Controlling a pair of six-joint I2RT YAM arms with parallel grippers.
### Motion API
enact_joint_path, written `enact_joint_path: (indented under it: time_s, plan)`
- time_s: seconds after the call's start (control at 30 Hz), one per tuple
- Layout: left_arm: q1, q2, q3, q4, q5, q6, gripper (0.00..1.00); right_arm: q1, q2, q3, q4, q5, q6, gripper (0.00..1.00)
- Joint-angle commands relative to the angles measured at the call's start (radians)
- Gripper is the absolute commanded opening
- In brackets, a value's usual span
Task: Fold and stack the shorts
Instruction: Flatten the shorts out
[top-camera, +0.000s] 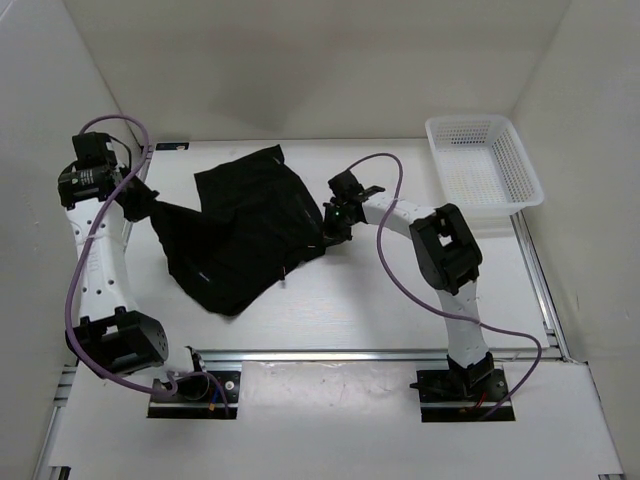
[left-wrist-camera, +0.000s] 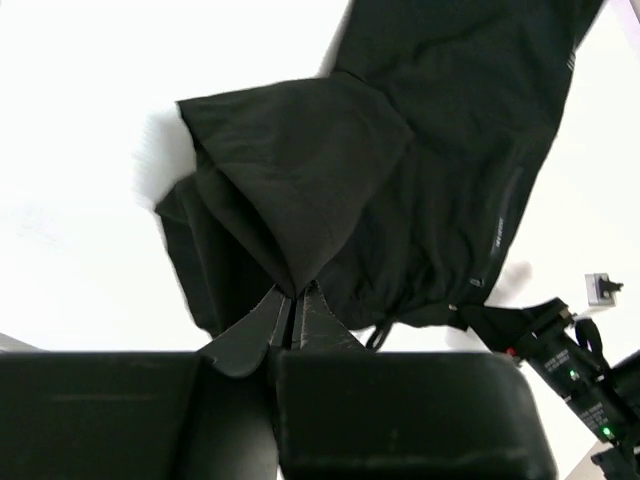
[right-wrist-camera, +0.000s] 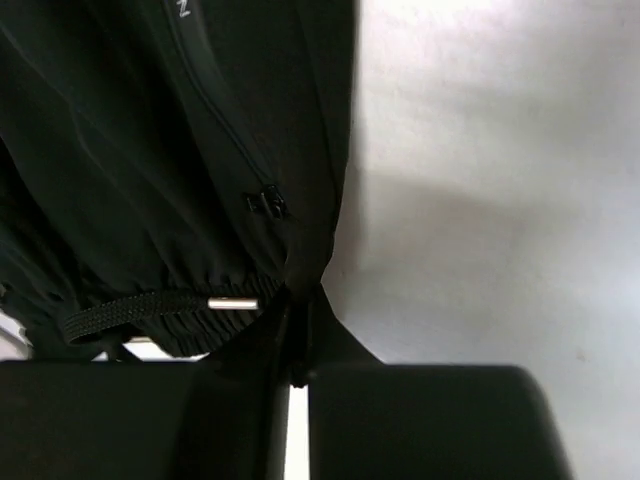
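Observation:
The black shorts (top-camera: 245, 230) lie mostly on the white table, with only their left part lifted by my left gripper. My left gripper (top-camera: 148, 205) is shut on the shorts' left corner; in the left wrist view the fingertips (left-wrist-camera: 297, 298) pinch a fold of cloth (left-wrist-camera: 300, 190). My right gripper (top-camera: 333, 226) is shut on the right edge by the waistband; in the right wrist view the cloth (right-wrist-camera: 150, 150) gathers at the jaws (right-wrist-camera: 300, 300), with a drawstring tip (right-wrist-camera: 232, 303) and a zipper (right-wrist-camera: 265, 200) showing.
A white mesh basket (top-camera: 484, 160) stands at the back right corner. White walls enclose the table on three sides. A metal rail (top-camera: 350, 355) runs along the near edge by the arm bases.

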Motion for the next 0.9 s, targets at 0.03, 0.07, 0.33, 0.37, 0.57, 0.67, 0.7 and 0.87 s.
enact_joint_path:
  time_s: [0.03, 0.07, 0.33, 0.37, 0.57, 0.67, 0.7, 0.87]
  plan:
    - [0.033, 0.006, 0.021, -0.006, -0.023, 0.016, 0.10, -0.053, 0.035, 0.074, -0.011, 0.005, -0.026, 0.00]
    - [0.033, 0.018, 0.021, -0.006, -0.023, 0.016, 0.10, -0.070, 0.035, 0.094, -0.011, 0.006, -0.054, 0.00]
    - [0.042, 0.083, 0.010, -0.016, 0.049, 0.057, 1.00, -0.259, 0.225, 0.582, -0.323, 0.205, -0.227, 0.08]
    - [0.042, 0.083, 0.010, -0.016, 0.063, 0.057, 1.00, -0.271, 0.264, 0.673, -0.362, 0.217, -0.244, 0.56]
    - [0.042, 0.094, -0.008, -0.006, 0.074, 0.066, 1.00, -0.272, 0.223, 0.799, -0.376, 0.179, -0.253, 0.92]
    - [0.042, 0.094, -0.036, 0.004, 0.074, 0.067, 0.99, -0.233, 0.058, 0.556, -0.298, 0.135, -0.231, 0.88]
    - [0.042, 0.094, -0.045, 0.013, 0.074, 0.067, 0.97, -0.201, 0.014, 0.411, -0.278, 0.116, -0.230, 0.85]
    - [0.042, 0.054, -0.122, 0.049, 0.095, 0.067, 0.83, -0.107, -0.295, -0.080, -0.140, 0.095, -0.099, 0.85]
